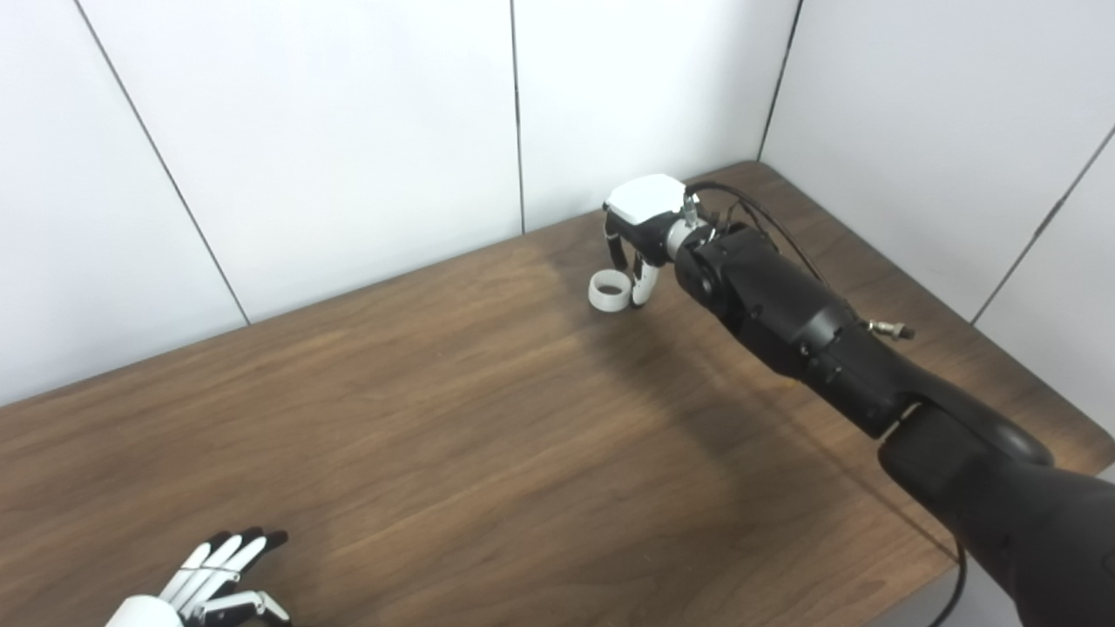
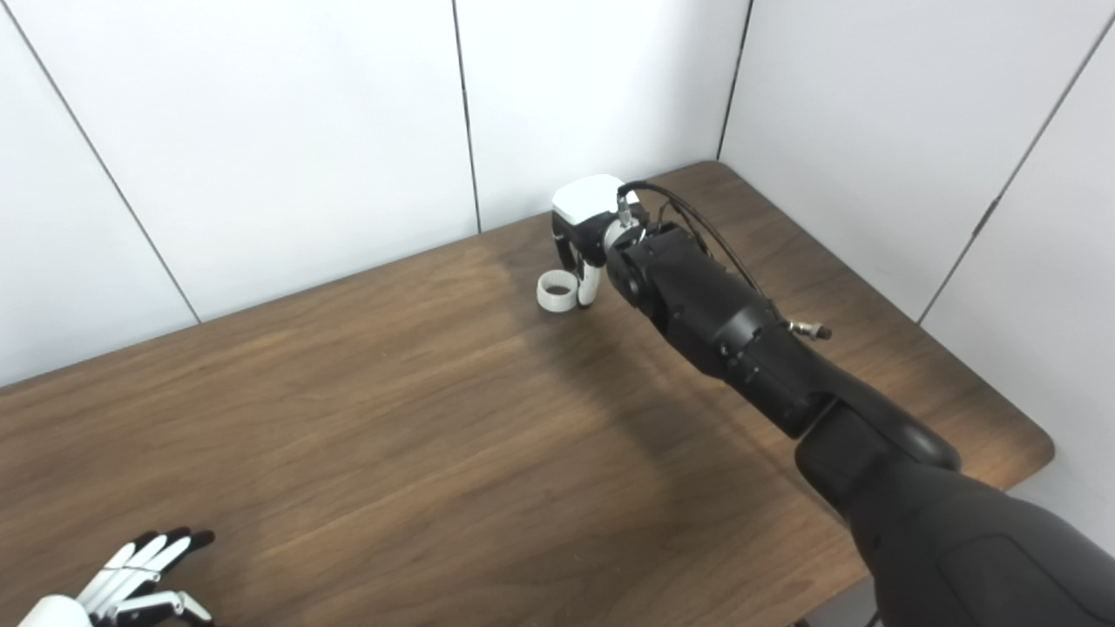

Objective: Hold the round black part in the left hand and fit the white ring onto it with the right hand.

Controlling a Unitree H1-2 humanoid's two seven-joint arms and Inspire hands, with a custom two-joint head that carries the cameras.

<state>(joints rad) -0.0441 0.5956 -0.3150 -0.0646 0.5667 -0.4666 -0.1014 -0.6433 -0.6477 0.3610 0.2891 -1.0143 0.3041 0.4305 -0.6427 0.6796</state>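
Left hand (image 1: 205, 588) sitting partly cut off at the bottom edge, fingers spread and empty, right hand (image 1: 640, 228) reaching down, fingers touching white ring (image 1: 609, 291) on surface (image 1: 418, 418), grip unclear.

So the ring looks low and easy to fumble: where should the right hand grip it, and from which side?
Probably across its outer wall, coming from above. The ring lies flat on the table, opening up, so only the short wall offers opposed faces. The right hand hangs over it, fingers pointing down beside the wall.
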